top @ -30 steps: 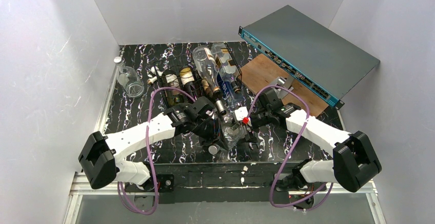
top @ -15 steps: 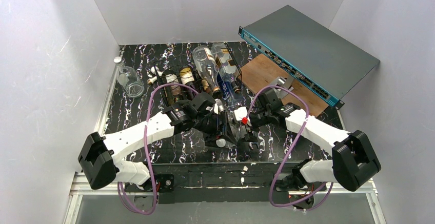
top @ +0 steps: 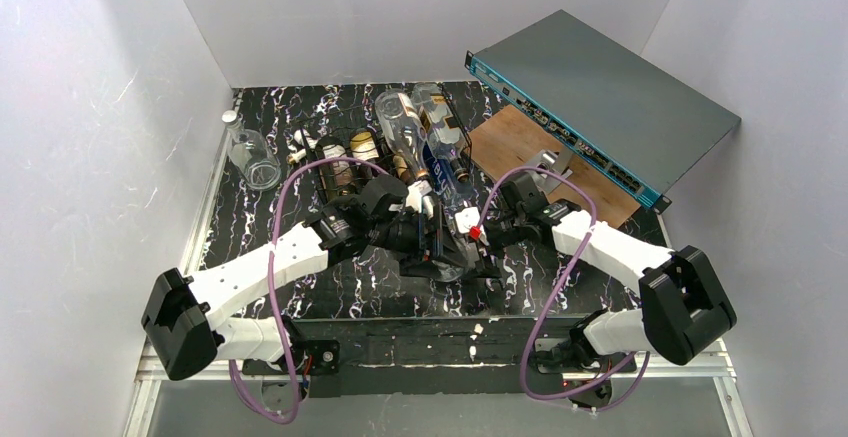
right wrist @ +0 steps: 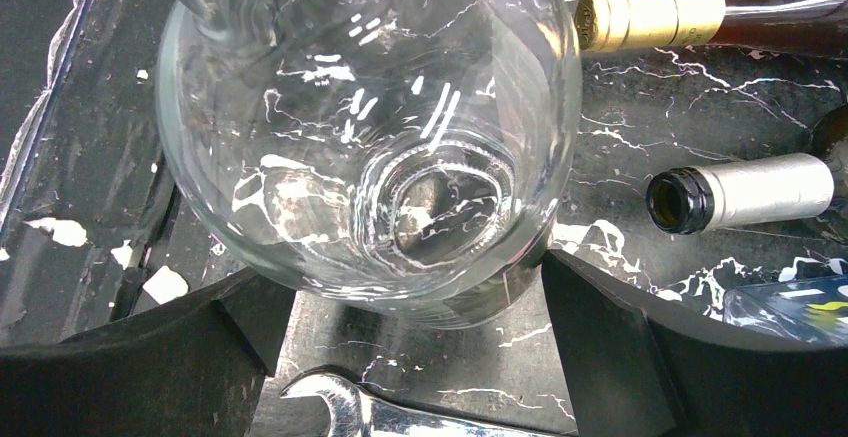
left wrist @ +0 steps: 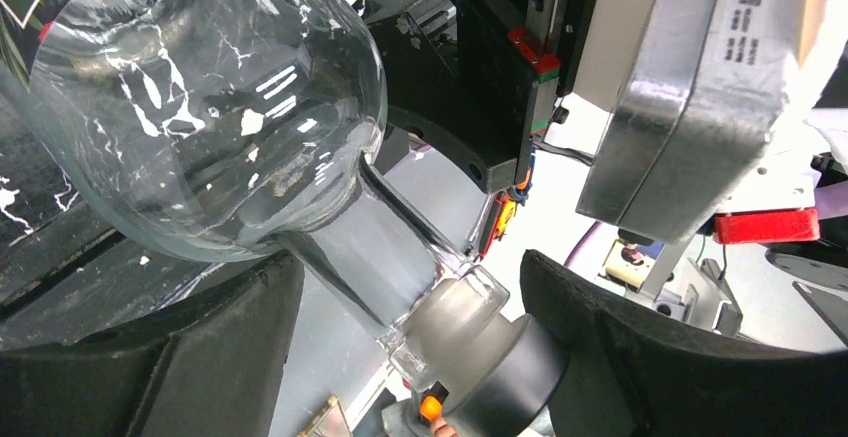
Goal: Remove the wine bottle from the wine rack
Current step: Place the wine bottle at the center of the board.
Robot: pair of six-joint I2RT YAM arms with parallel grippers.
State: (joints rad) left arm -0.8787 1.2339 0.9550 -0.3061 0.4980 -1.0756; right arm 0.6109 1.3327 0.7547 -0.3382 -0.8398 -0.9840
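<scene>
While both arms crowd the front middle of the marbled table (top: 260, 227), I've got the clear wine bottle (left wrist: 210, 107) between them, off the wine rack (top: 322, 169) and just in front of it. On the left wrist view the left gripper (left wrist: 410, 282) is spread. Its fingers (left wrist: 200, 357) stand either side of the bottle's neck, with a plain gap at the left one. The grey cap (left wrist: 465, 322) sits close to the other finger, and I can't tell if they touch. On the right wrist view I'm looking straight at the bottle's round base. The right gripper (right wrist: 415, 287) is at full spread around that body, pads right up by the glass, contact I can't confirm. Whether the bottle rests on the table I can't say either. A wrench (right wrist: 350, 412) lies on the table between the right fingers. Behind, several bottles (top: 402, 127) lie in the rack, and a gold-foiled neck (right wrist: 650, 17) and a silver-foiled open one (right wrist: 745, 192) point toward the gripper. A grey box (top: 600, 97) sits at back right.
</scene>
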